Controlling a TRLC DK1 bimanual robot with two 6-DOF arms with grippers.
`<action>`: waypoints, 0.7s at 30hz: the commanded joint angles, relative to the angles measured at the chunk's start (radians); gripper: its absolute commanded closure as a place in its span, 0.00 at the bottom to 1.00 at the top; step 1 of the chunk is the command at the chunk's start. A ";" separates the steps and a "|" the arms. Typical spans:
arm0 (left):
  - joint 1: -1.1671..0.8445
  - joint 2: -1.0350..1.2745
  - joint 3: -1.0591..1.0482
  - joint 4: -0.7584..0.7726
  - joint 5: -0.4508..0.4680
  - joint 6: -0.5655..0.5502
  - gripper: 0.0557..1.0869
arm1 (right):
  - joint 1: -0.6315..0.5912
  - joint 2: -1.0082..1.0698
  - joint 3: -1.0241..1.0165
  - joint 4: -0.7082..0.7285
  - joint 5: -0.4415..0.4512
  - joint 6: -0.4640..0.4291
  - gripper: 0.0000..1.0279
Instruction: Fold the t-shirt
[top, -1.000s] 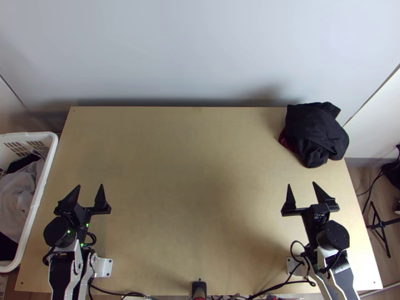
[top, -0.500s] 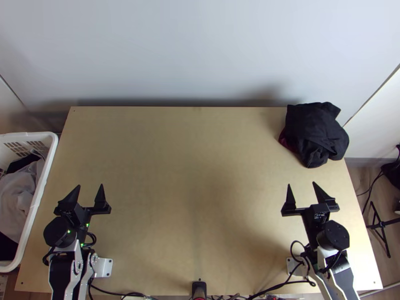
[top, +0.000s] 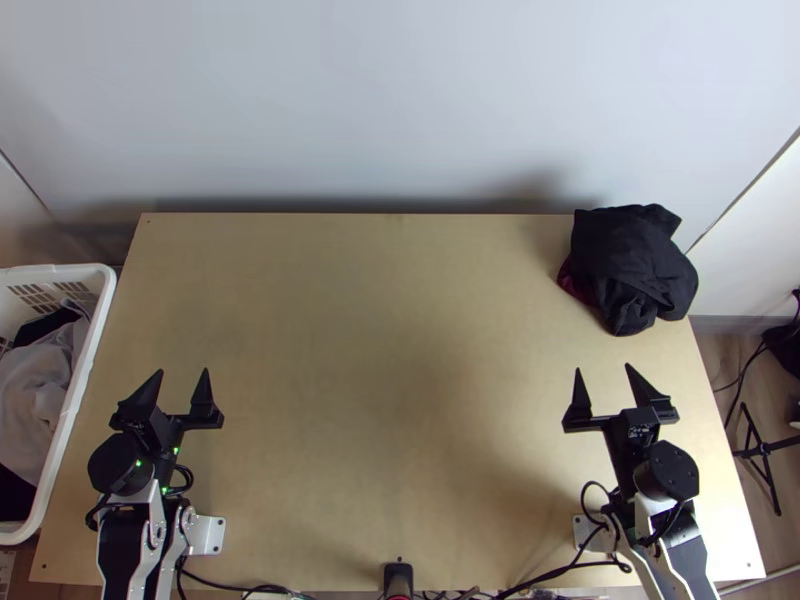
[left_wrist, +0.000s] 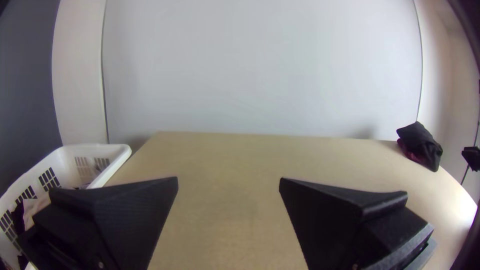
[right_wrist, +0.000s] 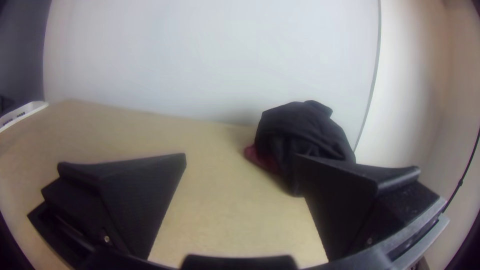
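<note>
Dark cloth (top: 632, 262) lies bunched in a heap at the table's far right corner, with a dark red part low on its left side; whether it is one piece I cannot tell. My left gripper (top: 182, 372) stands open near the left edge, far from the heap. My right gripper (top: 603, 367) is open a little nearer the table's front than the heap, not touching it. In the left wrist view, the left gripper (left_wrist: 229, 179) has bare table between its fingers. In the right wrist view, one finger of the right gripper (right_wrist: 241, 156) overlaps the dark heap (right_wrist: 300, 130).
A white basket (top: 75, 400) holding grey and black cloth stands against the table's left side. The wooden table (top: 380, 330) lies bare between the arms and up to the pale wall (top: 400, 100). Cables run along the near edge, and a black stand is on the floor at right.
My left gripper has kept still. The right arm and the dark heap have kept still.
</note>
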 joint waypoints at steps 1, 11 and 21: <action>-0.003 0.001 0.000 0.000 -0.001 0.001 0.04 | 0.000 0.001 0.000 0.000 0.000 0.000 0.04; -0.003 -0.001 0.000 0.000 -0.001 0.001 0.04 | -0.003 -0.002 -0.001 -0.116 0.003 0.493 0.04; -0.027 -0.001 0.000 -0.001 -0.001 -0.008 0.04 | 0.011 -0.002 -0.001 -0.116 0.003 0.496 0.04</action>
